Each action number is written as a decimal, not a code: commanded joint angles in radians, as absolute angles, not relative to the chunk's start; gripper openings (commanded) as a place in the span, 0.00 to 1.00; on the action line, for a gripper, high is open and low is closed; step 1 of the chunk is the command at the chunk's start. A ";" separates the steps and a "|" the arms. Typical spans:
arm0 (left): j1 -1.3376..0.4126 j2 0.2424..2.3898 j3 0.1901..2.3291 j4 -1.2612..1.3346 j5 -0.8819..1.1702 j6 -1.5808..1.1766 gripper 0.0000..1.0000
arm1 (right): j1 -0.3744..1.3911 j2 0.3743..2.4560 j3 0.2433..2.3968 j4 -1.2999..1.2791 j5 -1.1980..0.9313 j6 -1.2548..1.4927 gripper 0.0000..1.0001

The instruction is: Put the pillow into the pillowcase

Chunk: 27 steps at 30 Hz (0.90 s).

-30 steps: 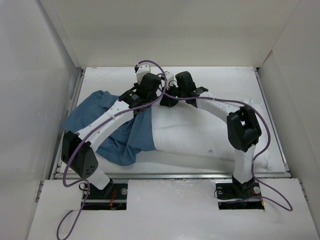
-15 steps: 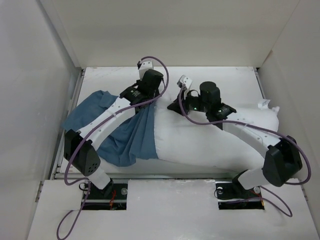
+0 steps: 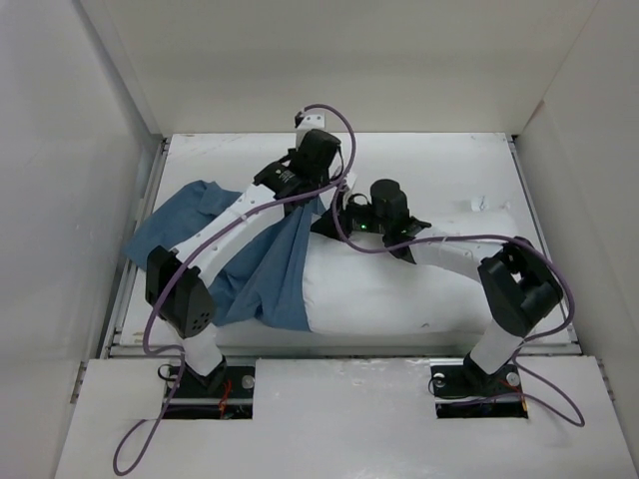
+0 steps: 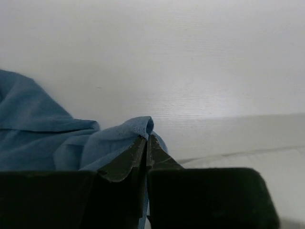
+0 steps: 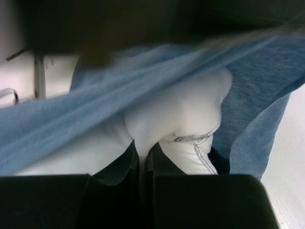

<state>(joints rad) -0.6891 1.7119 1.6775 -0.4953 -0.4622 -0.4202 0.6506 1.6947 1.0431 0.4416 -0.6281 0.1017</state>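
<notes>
Blue hem is what we are pinching in our left gripper (image 4: pixel 146 141): its jaws are pressing flat together on a fold of the pillowcase (image 4: pixel 43 129), and the cloth is rising to them like a tent. Our right gripper (image 5: pixel 143 151) is clamping a bunched nub of the pillow (image 5: pixel 178 114) just under the stretched blue mouth, so both tools are working close together at the cushion's far left corner.

Seen from above, the pillow is lying across the middle of the table (image 3: pixel 439 160). Its left end is sitting under the case, most of its white body is showing to the right, and the slack blue cloth is trailing toward the left rim.

We are judging both as light and soft. The case is looking thin and wrinkly, likely to slip or bunch, so the hem is the place to hold it. The pillow is looking plump and should squash, spring back and drag against the cloth, so a gathered fold near a corner seems best.

White walls (image 3: pixel 60 180) are standing close on either side. Bare table is lying open behind the pillow, and purple cables (image 3: pixel 344 130) are looping near both wrists, where they might snag.
</notes>
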 commanded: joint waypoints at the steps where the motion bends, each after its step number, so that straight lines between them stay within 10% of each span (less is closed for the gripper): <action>1: -0.755 1.631 1.668 -0.311 -0.382 -0.442 0.00 | 0.622 1.635 0.929 0.780 -0.642 0.369 0.00; 16: -0.931 1.365 1.313 -0.186 -0.115 -0.465 0.00 | 0.421 1.660 0.996 0.899 -0.005 0.663 0.00; 23: -0.940 1.468 1.322 -0.138 -0.091 -0.485 0.00 | 0.402 1.726 1.104 0.829 -0.029 0.698 0.00; 25: -0.940 1.537 1.383 -0.188 -0.121 -0.485 0.00 | 0.402 1.744 1.129 0.731 -0.006 0.686 0.11; 27: -0.940 1.587 1.437 -0.254 -0.187 -0.495 0.24 | 0.391 1.744 1.187 0.607 0.005 0.677 0.58</action>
<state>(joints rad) -0.9192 1.5505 1.3540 -0.1730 -0.1864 -0.4656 0.4229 1.7470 1.0668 0.6453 -0.1074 0.6567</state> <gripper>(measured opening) 0.184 0.488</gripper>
